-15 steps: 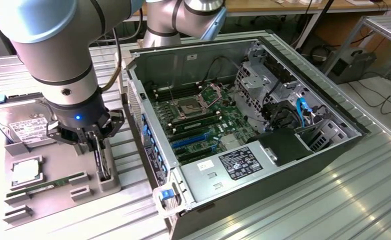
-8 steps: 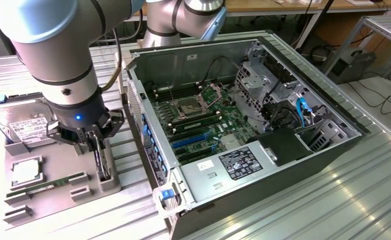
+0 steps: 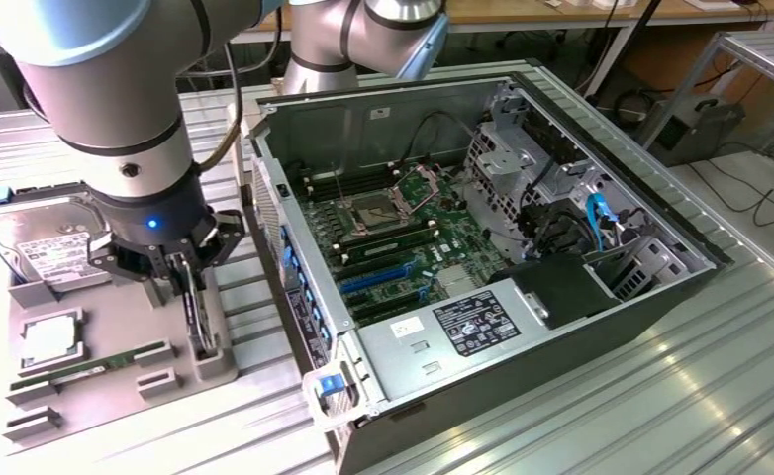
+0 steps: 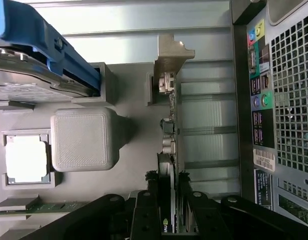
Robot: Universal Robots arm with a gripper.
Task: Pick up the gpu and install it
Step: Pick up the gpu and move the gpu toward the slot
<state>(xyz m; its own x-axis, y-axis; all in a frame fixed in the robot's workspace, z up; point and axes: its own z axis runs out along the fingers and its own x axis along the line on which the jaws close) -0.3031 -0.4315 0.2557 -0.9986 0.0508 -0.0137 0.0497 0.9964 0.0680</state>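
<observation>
The gpu (image 3: 201, 319) stands on edge in a slot of the grey holder tray (image 3: 97, 401), on the exterior view's left. It is a thin dark card with a metal end bracket (image 4: 170, 54). My gripper (image 3: 189, 280) has come straight down over it. In the wrist view the black fingers (image 4: 145, 205) press on both faces of the gpu (image 4: 172, 135), so the gripper (image 4: 166, 196) is shut on the card, which still sits in the holder. The open computer case (image 3: 360, 119) lies right beside it, with blue card slots (image 3: 376, 282) on its green motherboard (image 3: 421, 233).
The holder tray also carries a hard drive (image 3: 44, 242) in a blue carrier (image 4: 43, 45), a processor chip (image 3: 47, 339) and a green memory stick (image 3: 90, 368). The case's rear panel (image 4: 284, 100) rises close beside the card. A second arm base (image 3: 360, 40) stands behind the case.
</observation>
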